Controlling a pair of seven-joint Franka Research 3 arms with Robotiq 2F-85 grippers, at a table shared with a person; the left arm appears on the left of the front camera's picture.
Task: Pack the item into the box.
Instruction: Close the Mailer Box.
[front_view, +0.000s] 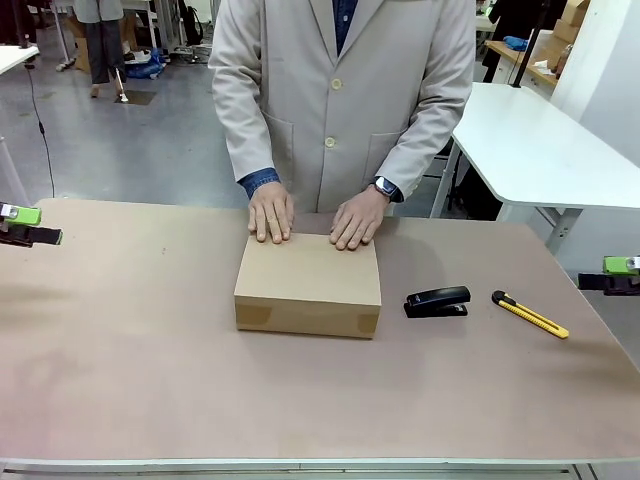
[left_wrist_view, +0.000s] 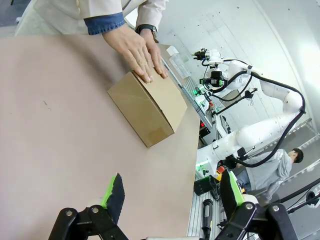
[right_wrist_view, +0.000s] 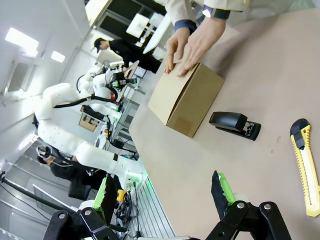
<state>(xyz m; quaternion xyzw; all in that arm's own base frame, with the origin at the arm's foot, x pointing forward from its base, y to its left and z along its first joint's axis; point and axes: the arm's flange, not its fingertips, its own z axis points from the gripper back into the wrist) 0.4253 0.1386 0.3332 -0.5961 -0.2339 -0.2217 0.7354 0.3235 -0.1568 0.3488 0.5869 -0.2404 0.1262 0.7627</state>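
From my seat, my left gripper (left_wrist_view: 170, 192) stands released, its green-padded fingers spread wide with nothing between them, hanging over the table (front_view: 120, 380) well off to the left of the box (front_view: 308, 284). In the front view it sits at the table's left edge (front_view: 22, 225), far from the box. My right gripper (right_wrist_view: 162, 192) is likewise released, fingers apart and empty; it sits at the right edge (front_view: 615, 273), well apart from the box.

The cardboard box rests near the middle of the table with its lid down flat. The person in a pale coat stands at the far side of the box, and both hands rest on the far edge of its lid: one hand (front_view: 271, 212) on the far-left corner, the other hand (front_view: 357, 219), with a wristwatch, just beside it to the right.

I cannot see the navy pouch; with the box closed, I cannot tell whether it lies inside.

Right of the box lies a black stapler (front_view: 437, 301), near but not touching it. Farther right of the box lies a yellow utility knife (front_view: 530, 314), apart from the stapler.
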